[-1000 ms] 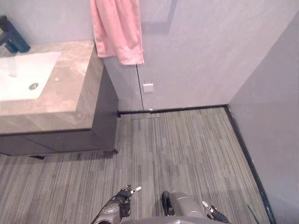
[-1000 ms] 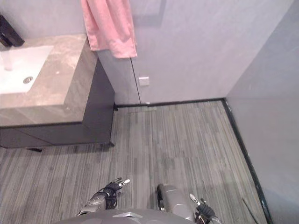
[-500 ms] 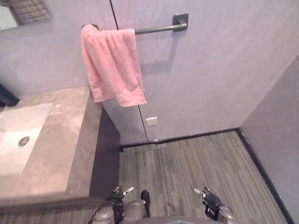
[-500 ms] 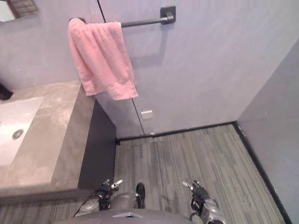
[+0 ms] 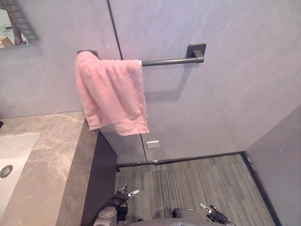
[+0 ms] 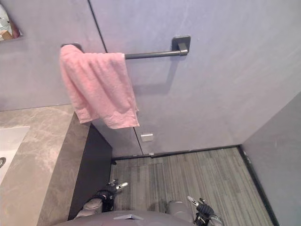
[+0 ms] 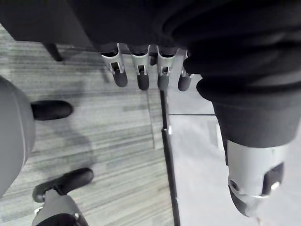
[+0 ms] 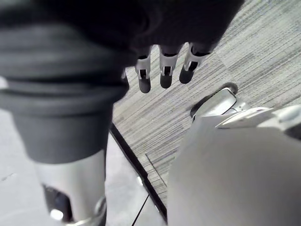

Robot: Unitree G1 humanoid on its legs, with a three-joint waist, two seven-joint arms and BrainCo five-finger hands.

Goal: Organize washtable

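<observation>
- Left hand (image 5: 123, 197): positioned low at the near edge of the head views, above the floor (image 5: 197, 183). In its wrist view the fingers (image 7: 141, 75) are straight and released, and they grasp nothing.
- Right hand (image 5: 214, 215): positioned low at the near edge, to the right of the left hand and apart from it. In its wrist view the fingers (image 8: 163, 70) hang straight and released, and they grasp nothing.
- Floor: grey striped planks. A black skirting strip (image 5: 197, 157) runs along the base of the far wall.
- Cabinet (image 5: 104, 169): dark body below the counter (image 5: 51, 160). Its side panel borders the open floor, just beyond the left hand.
- Counter: grey-brown marbled stone on the robot's left. It is well apart from both hands.
- Sink (image 5: 11, 150): white basin recessed into the counter at the far left, with a round metal drain (image 5: 5, 170).
- Wall plate (image 5: 152, 143): small and white, on the far wall above the skirting strip, to the right of the cabinet.
- Towel (image 5: 110, 94): pink, draped over the left end of the towel bar (image 5: 169, 60). It hangs against the far wall above the right end of the counter.
- Towel bar: dark metal, horizontal, fixed to the wall by a square bracket at its right end.
- Mirror (image 5: 14, 23): one corner is visible on the wall at the upper left.
</observation>
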